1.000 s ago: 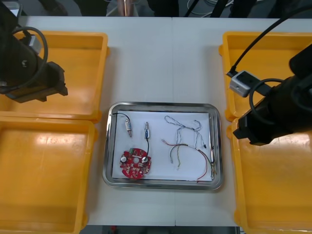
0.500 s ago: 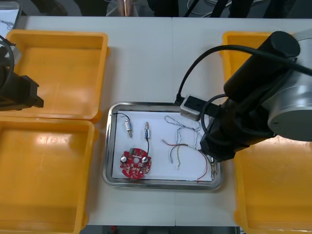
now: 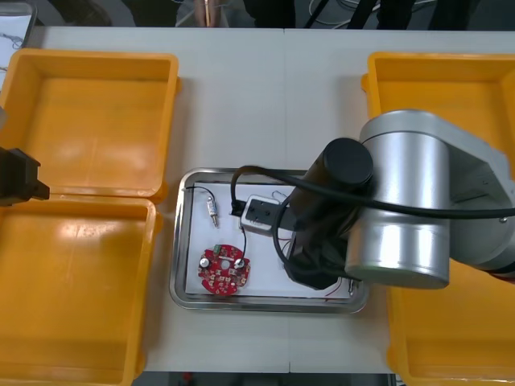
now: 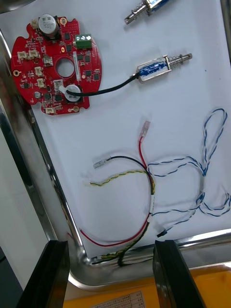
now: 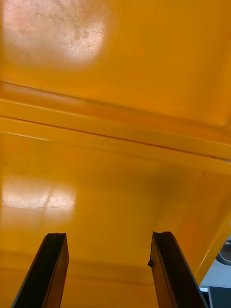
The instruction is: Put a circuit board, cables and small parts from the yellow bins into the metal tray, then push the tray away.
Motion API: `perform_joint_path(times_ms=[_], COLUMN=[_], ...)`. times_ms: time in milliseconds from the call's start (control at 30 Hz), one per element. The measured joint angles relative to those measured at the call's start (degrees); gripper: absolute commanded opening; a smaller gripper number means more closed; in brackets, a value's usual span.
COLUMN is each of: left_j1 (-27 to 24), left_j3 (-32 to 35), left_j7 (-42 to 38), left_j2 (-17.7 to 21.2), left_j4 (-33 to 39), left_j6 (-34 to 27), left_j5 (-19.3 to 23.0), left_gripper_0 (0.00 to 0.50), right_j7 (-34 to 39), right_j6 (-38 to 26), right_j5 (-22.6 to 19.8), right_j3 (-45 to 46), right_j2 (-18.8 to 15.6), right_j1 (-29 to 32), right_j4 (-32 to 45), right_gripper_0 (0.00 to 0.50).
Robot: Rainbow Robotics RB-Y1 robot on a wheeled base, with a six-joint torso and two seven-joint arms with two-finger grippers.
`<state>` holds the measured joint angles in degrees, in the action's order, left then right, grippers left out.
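The right arm (image 3: pixel 402 209) swings in from above the seam of the right yellow bins (image 3: pixel 438 88) and now hangs over the right half of the metal tray (image 3: pixel 175 241). In the front view it now covers the cables and one small metal part that lay open a second ago. The right gripper (image 4: pixel 111 243) is still high above the tray, just beside the red and yellow cable (image 4: pixel 118 176). The left arm (image 3: pixel 16 177) draws back from over the far left bin (image 3: pixel 96 121) to the view's left edge, at the seam between the two left bins.
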<state>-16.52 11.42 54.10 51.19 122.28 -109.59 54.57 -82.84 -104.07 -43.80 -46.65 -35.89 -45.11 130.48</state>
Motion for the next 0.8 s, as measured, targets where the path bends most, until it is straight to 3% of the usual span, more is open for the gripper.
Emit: perform_joint_path(times_ms=[367, 800], left_j1=[2.4, 2.5], left_j3=[1.7, 1.7], left_j7=[0.4, 5.8], left_j2=[0.6, 0.6], left_j4=[1.1, 1.2], left_j6=[0.0, 0.0], left_j5=[0.3, 1.2], left_gripper_0=[0.500, 0.500], right_j7=[-3.5, -6.9], right_j6=[0.0, 0.9], right_j5=[6.3, 5.0], right_j3=[-8.7, -11.5], right_j2=[5.8, 8.8], right_j1=[0.0, 0.0], right_j4=[-4.1, -11.0], right_gripper_0=[0.500, 0.500])
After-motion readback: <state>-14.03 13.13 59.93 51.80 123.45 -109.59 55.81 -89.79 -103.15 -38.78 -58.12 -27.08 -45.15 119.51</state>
